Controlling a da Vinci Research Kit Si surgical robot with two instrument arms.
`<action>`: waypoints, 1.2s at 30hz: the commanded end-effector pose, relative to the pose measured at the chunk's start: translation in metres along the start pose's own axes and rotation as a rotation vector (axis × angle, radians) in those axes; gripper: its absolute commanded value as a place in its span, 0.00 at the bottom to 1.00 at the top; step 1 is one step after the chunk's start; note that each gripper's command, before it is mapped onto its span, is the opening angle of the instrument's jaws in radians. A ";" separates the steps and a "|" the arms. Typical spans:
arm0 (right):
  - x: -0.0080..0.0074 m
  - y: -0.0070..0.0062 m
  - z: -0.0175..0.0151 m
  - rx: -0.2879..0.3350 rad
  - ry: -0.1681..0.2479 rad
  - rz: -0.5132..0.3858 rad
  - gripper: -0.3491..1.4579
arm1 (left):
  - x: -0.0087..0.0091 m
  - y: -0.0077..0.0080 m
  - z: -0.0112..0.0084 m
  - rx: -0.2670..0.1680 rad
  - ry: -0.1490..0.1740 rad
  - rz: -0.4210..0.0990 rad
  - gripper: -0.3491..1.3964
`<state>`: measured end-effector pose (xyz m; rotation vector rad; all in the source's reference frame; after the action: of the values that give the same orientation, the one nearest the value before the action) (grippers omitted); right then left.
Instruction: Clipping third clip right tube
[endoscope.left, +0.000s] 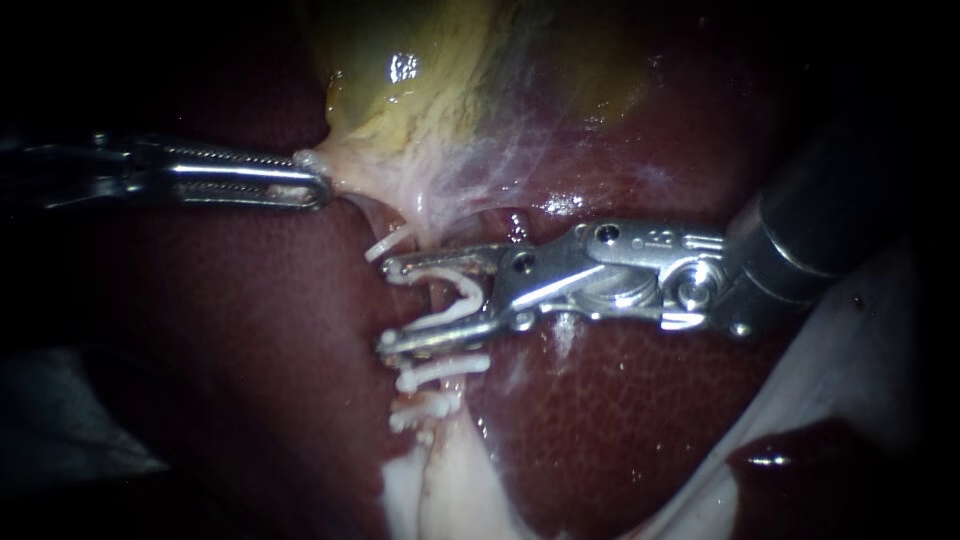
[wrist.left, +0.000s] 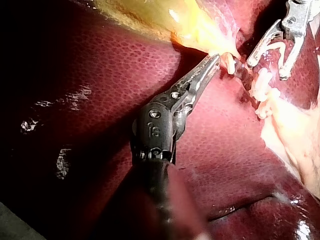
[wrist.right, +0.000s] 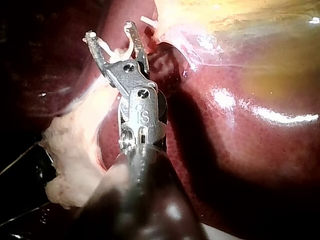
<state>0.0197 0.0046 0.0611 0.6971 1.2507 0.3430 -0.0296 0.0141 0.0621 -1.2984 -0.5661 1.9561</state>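
Observation:
My right instrument (endoscope.left: 390, 305) comes in from the right. Its jaws stand wide apart with an open white clip (endoscope.left: 450, 298) seated between them, set around the pale tube (endoscope.left: 445, 440) below the gallbladder (endoscope.left: 420, 90). Two white clips (endoscope.left: 440, 368) sit on the tube just below the jaws, and another clip (endoscope.left: 390, 243) sits above. My left instrument (endoscope.left: 315, 182) is shut on the gallbladder's pale edge and holds it out to the left. In the right wrist view the loaded clip (wrist.right: 116, 50) spans the jaws of the right instrument (wrist.right: 112, 36). In the left wrist view the left instrument (wrist.left: 214, 61) grips that pale edge.
Dark red liver (endoscope.left: 600, 420) lies on all sides of the tube. A white sheet (endoscope.left: 850, 360) shows at the lower right, partly under a liver lobe. Thin whitish membrane (endoscope.left: 520, 150) fans from the gallbladder toward the tube.

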 end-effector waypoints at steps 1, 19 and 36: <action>0.0000 0.0000 -0.0002 0.001 -0.001 0.001 0.44 | 0.0000 0.0000 -0.0001 0.000 0.000 0.000 0.00; -0.0049 0.0041 -0.0043 0.023 -0.008 0.074 0.46 | 0.0004 0.0002 -0.0007 -0.003 -0.001 -0.002 0.00; -0.0078 0.0065 -0.0010 0.101 0.018 0.129 0.46 | 0.0004 0.0005 -0.0007 -0.002 -0.001 -0.003 0.00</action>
<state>0.0176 0.0050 0.0709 0.8741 1.2555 0.3912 -0.0292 0.0141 0.0612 -1.2976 -0.5698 1.9542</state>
